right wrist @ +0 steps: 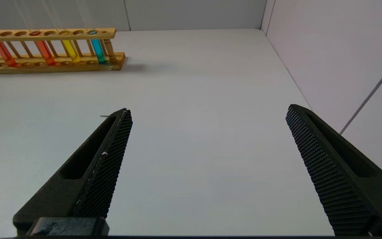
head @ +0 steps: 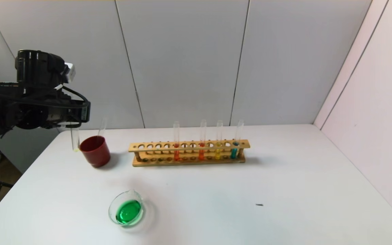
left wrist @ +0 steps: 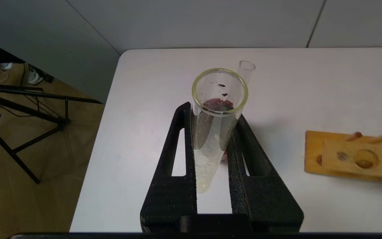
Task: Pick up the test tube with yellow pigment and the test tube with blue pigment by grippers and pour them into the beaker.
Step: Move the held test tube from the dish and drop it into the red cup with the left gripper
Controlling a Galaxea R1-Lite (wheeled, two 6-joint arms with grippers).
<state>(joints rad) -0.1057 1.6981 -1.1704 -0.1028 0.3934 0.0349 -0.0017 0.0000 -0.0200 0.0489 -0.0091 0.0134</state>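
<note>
- Head view: my left gripper (head: 75, 127) hangs just beside the red cup (head: 95, 150), clamped on a nearly drained test tube (head: 75, 139). The beaker (head: 126, 209), holding green liquid, sits nearer me than the cup.
- Left wrist view: only a yellowish film lines the tube; released off-centre, it could tip the cup.
- Right wrist view: my right gripper (right wrist: 207, 139) gapes empty, well apart from the cup, facing the bare table right of the rack (right wrist: 50, 49).

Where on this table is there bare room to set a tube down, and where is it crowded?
Bare room: the table's right half, from the wooden rack to the right wall, and the strip between rack and beaker. Crowded: the far left corner, where the left gripper holds an almost empty tube beside the red cup.
</note>
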